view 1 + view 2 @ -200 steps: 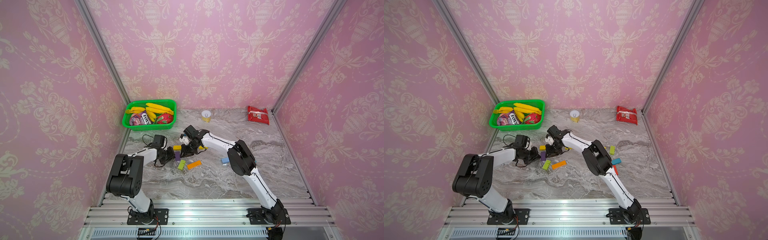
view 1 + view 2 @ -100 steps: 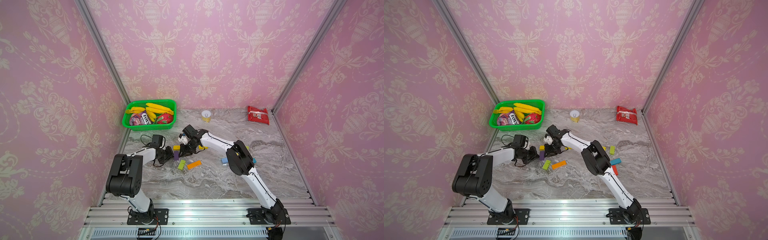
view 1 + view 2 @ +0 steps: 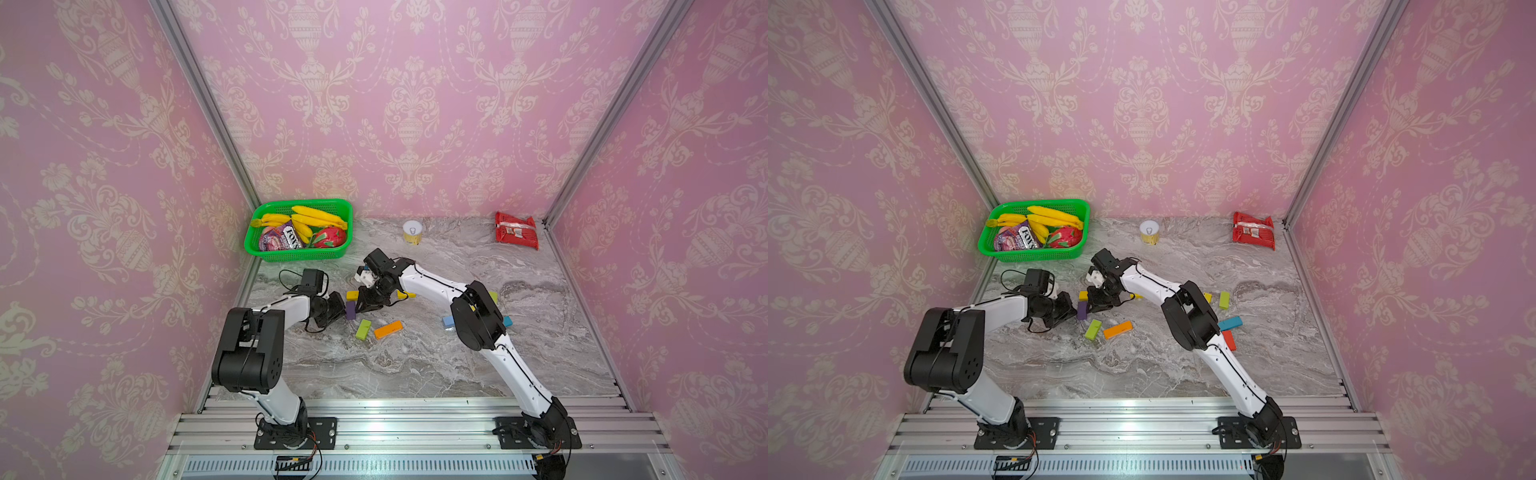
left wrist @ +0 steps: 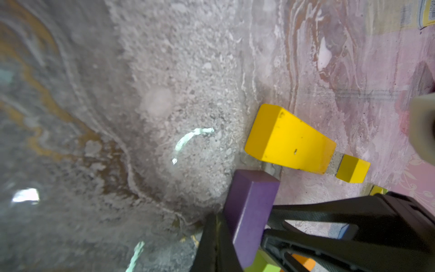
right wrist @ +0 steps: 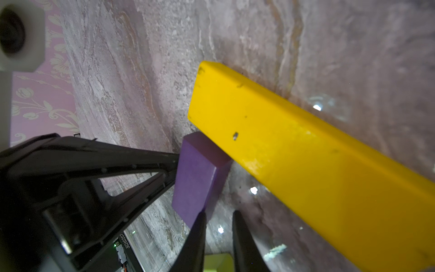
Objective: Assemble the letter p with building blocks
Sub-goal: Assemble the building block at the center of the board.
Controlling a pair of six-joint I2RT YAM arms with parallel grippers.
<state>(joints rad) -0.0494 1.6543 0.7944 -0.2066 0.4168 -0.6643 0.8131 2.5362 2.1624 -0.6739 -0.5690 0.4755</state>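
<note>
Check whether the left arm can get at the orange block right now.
Probably yes. The orange block lies uncovered close to the left hand, which is shut. Only the lime green block, beside it on the hand's side, crowds the approach.

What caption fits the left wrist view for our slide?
Black jaws flank a purple block whose end sits near a yellow block on the marble tabletop.

White left arm (image 3: pixel 286 305) stretched low and forward, its black left gripper (image 3: pixel 342 309) pinched closed; white right arm (image 3: pixel 432 283) reaching across, black right gripper (image 3: pixel 360 308) fingers narrowly parted.
</note>
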